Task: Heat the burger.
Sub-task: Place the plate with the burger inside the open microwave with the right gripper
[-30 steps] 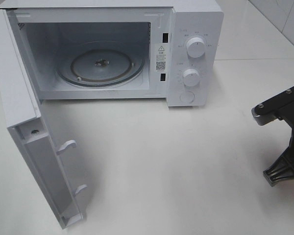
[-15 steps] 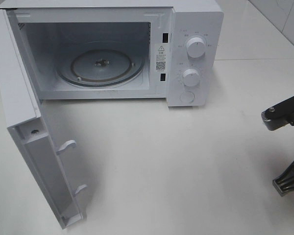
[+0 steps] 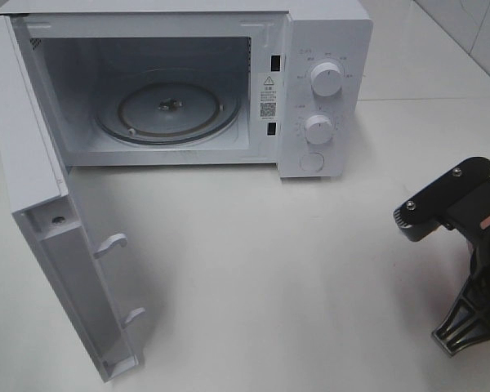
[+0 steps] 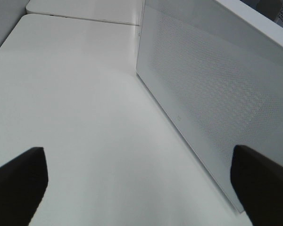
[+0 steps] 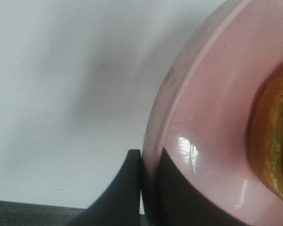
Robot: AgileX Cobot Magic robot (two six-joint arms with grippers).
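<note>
Right gripper [image 5: 148, 188] pinched tight on pink plate [image 5: 207, 117] rim, burger [image 5: 273, 141] aboard; left gripper [image 4: 139, 181] wide, empty. Keep plate level, aim for turntable [image 3: 167, 110] centre.

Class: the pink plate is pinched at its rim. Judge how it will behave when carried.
Glossy and seemingly rigid, the pink plate may slip or pivot, since the right gripper pinches only its rim. The burger sits loose on it, so tilting could slide it off.
</note>
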